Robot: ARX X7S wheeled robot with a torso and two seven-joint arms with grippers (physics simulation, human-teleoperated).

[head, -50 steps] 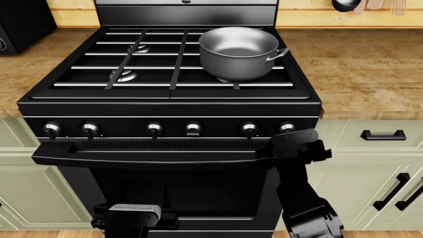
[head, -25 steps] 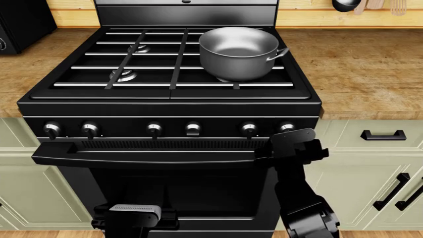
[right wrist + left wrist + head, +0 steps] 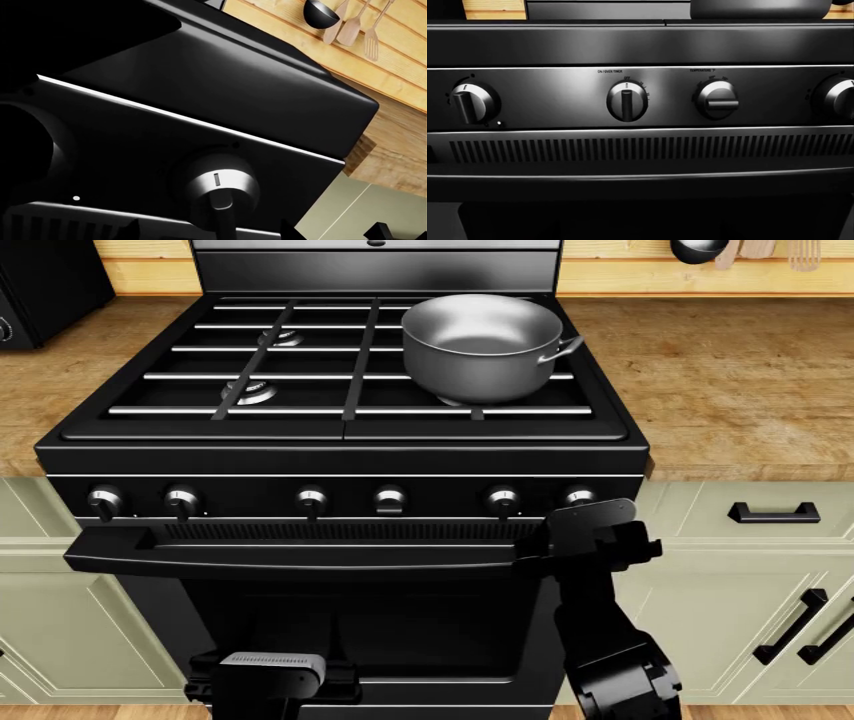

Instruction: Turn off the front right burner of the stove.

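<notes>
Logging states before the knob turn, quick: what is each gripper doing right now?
Left gripper: low in front of the oven door, holding nothing visible; open or shut cannot be told.
Right gripper: raised just below the rightmost knob; jaw state cannot be told.

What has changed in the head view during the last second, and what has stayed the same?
Almost nothing changed. The right gripper shifted very slightly to its left, just below the rightmost knob, and has not taken hold of it. The left gripper stays low in front of the oven door. The pot and the other knobs on the stove stayed as they were.
</notes>
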